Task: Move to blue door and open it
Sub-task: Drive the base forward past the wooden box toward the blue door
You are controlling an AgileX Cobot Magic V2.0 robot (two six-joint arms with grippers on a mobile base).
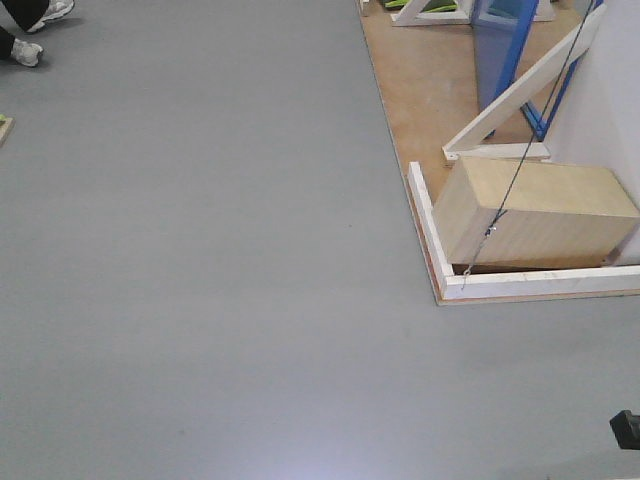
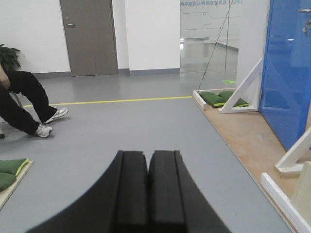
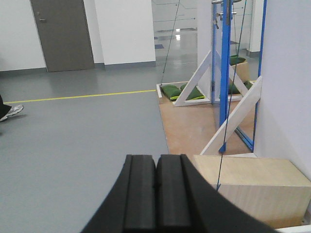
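**Blue door ahead and to the right, both hands shut and empty**

My left hand point(image 2: 148, 162) is fully shut, its two black pads pressed flat together with nothing between them. The right hand point(image 3: 156, 167) is the same: shut, holding nothing.

From the left wrist camera, the blue door point(image 2: 286, 73) stands well ahead and off to the right of the hand, upright on a plywood platform point(image 2: 243, 136). A silver fitting shows at its upper right, cut off by the edge of the view. From the right wrist camera I see the door nearly edge-on, ahead and to the right of that hand. In the front camera only its lower part shows, at the top of the view.

Between the right hand and the door sits a pale wooden box point(image 3: 252, 179), tucked into the platform's near corner behind a low white rail point(image 1: 425, 220). Past the box, a white diagonal brace point(image 3: 233, 121) leans up beside the door. A thin dark cord point(image 1: 530, 140) slants down across the box to the rail.

The grey floor point(image 1: 200, 250) stretches to the left. Green cushions point(image 2: 218, 97) lie at the platform's far end. A seated person's legs point(image 2: 29, 102) are at far left, well apart from the door. A yellow line point(image 2: 112, 101) crosses the floor, and a grey door point(image 2: 90, 36) is set in the back wall.
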